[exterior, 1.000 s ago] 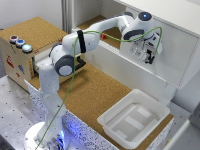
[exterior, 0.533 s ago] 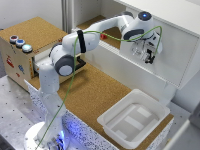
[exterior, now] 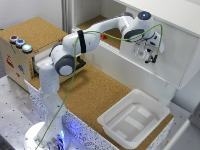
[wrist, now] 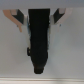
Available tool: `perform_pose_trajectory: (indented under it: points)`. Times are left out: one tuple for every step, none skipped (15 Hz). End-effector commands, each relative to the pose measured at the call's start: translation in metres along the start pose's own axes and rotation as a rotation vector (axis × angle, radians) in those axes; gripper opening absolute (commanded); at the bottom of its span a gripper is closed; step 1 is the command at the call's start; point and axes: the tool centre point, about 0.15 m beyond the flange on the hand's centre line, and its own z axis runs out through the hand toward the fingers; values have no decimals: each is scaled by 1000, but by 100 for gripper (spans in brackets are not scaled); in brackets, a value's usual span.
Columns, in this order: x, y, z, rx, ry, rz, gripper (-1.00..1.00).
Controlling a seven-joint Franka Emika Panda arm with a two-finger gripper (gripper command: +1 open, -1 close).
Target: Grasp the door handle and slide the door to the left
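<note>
The gripper (exterior: 150, 54) faced the door (exterior: 175, 55) squarely, its jaws apparently closed around the dark handle (wrist: 40, 37).

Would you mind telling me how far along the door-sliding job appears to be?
Done: the gripper has reached the door. In hand: the wrist view shows fingers flanking a dark handle; whether they grip is unclear. Left: sliding the door left.

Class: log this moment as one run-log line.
stage: at handle | claw: on door, state unclear | handle: dark, between fingers | tray: untouched
</note>
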Motion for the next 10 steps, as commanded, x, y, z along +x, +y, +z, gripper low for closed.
perform_pose_trajectory:
  points:
    - [27,8,15,54,-101,3,-100]
    - [25,2,14,67,-101,11,-100]
    - [23,-3,14,67,-101,10,-100]
    - [21,-7,13,77,-106,17,-100]
    - [20,-13,13,71,-105,20,-100]
    - [18,-19,12,78,-109,26,-100]
    - [17,-26,12,78,-109,29,-100]
    - [16,-31,12,80,-113,37,-100]
    - [15,-36,11,79,-111,45,-100]
    - [15,-40,9,80,-111,54,-100]
